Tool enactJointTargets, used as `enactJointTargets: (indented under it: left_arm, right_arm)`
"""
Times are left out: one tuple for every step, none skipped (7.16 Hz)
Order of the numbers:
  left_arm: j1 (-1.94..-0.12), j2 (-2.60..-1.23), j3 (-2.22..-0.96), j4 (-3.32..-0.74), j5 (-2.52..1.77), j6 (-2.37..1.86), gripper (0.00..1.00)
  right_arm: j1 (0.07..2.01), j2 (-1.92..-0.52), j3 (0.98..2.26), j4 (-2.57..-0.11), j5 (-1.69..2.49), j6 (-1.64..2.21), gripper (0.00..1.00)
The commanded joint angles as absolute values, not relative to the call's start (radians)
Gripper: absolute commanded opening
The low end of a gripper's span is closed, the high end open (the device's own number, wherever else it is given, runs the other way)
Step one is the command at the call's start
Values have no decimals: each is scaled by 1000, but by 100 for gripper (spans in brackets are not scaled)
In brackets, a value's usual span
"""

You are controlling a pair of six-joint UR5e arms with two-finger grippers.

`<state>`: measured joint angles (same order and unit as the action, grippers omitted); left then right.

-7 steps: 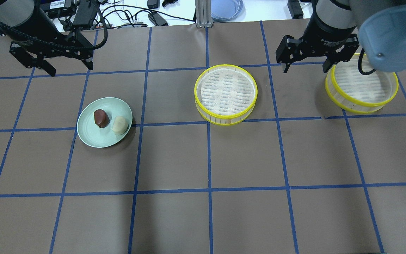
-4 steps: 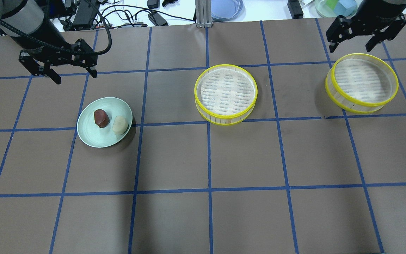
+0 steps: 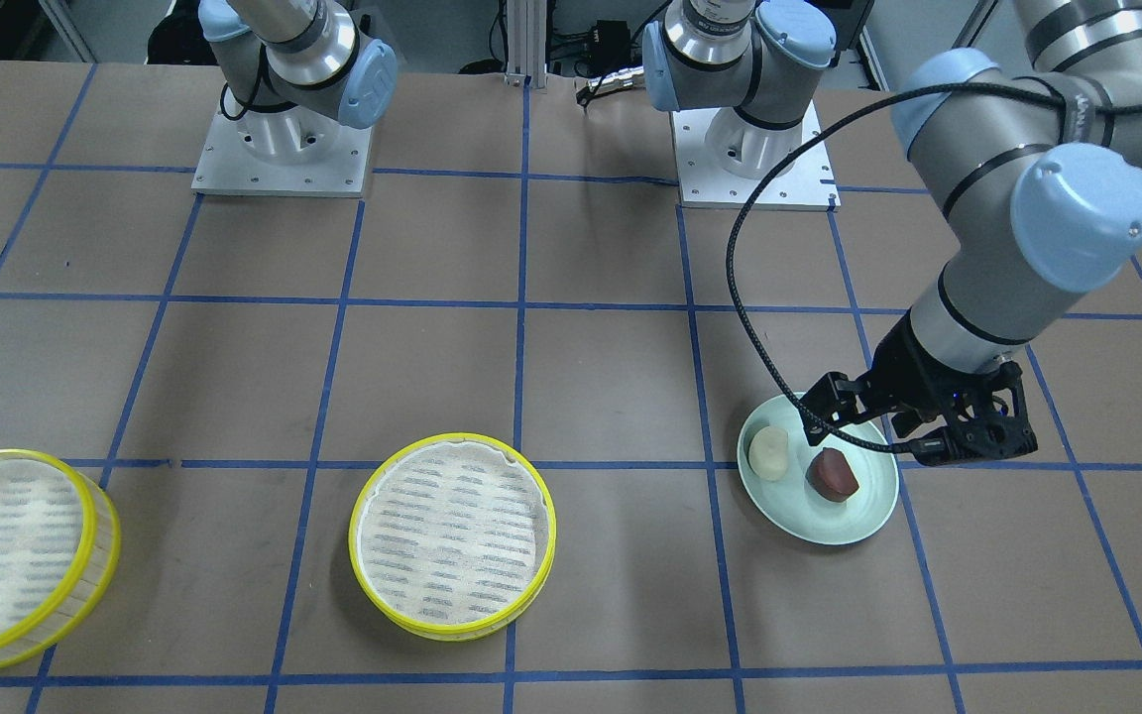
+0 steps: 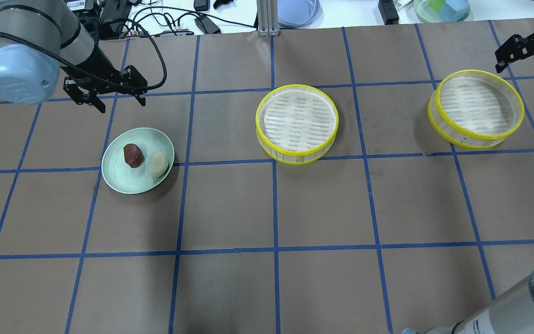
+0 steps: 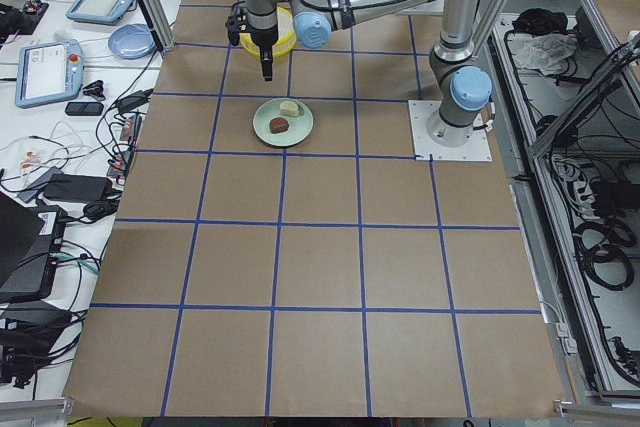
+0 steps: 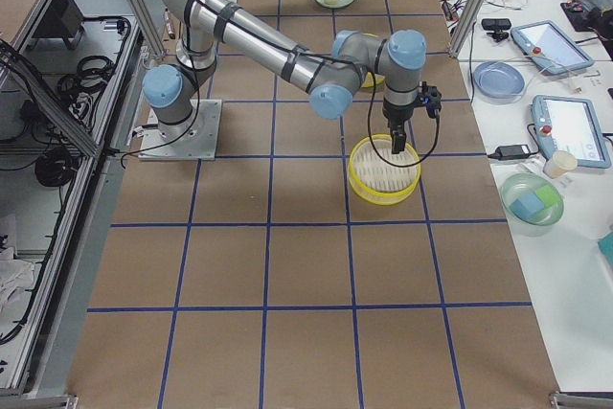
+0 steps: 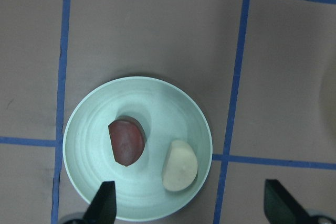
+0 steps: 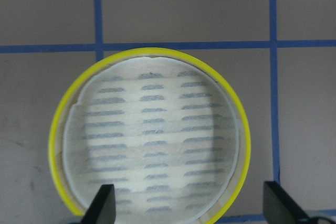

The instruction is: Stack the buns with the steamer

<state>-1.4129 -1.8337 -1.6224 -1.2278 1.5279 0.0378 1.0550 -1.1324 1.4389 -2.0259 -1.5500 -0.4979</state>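
Observation:
The dark reddish-brown bun (image 4: pixel 133 155) and the cream-white bun (image 4: pixel 158 164) lie side by side on a pale green plate (image 4: pixel 118 183) at the table's left. My left gripper (image 4: pixel 119 103) is open and empty, hovering just beyond the plate; its wrist view shows both buns (image 7: pixel 126 141) (image 7: pixel 180 165) between the fingertips (image 7: pixel 102 205). The lower steamer tray (image 4: pixel 297 123) stands mid-table, empty. The taller tray with the translucent wall (image 4: pixel 475 109) stands at the right, empty. My right gripper (image 4: pixel 524 62) is open and empty above that tray's far edge (image 8: pixel 149 137).
Blue tape lines grid the brown table. Cables, a blue dish (image 4: pixel 297 11) and a bowl of coloured blocks (image 4: pixel 441 9) lie beyond the far edge. The arm bases (image 3: pixel 279 149) (image 3: pixel 754 149) stand on the robot's side.
My left gripper has moved right and closer to the plate. My right gripper has swung to the right, off the far-left side of the taller tray to its far right. Both stayed open.

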Motion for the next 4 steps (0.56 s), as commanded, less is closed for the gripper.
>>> enactJointTargets:
  left_arm:
    - [-1413, -1919, -1666, -1134, 1528, 61, 100]
    - [-1413, -1949, -1684, -1120, 1528, 142, 100]
    - [-1413, -1968, -1704, -1124, 1528, 181, 98]
    - [-1413, -1973, -1729, -1132, 1528, 183, 98]
  right_arm:
    - [1014, -1054, 1439, -2075, -1551, -581, 100]
    - [1000, -1014, 1439, -2106, -1551, -615, 99]
    - [991, -996, 1439, -2114, -1552, -662, 87]
    - [992, -993, 1439, -2114, -1565, -667, 69]
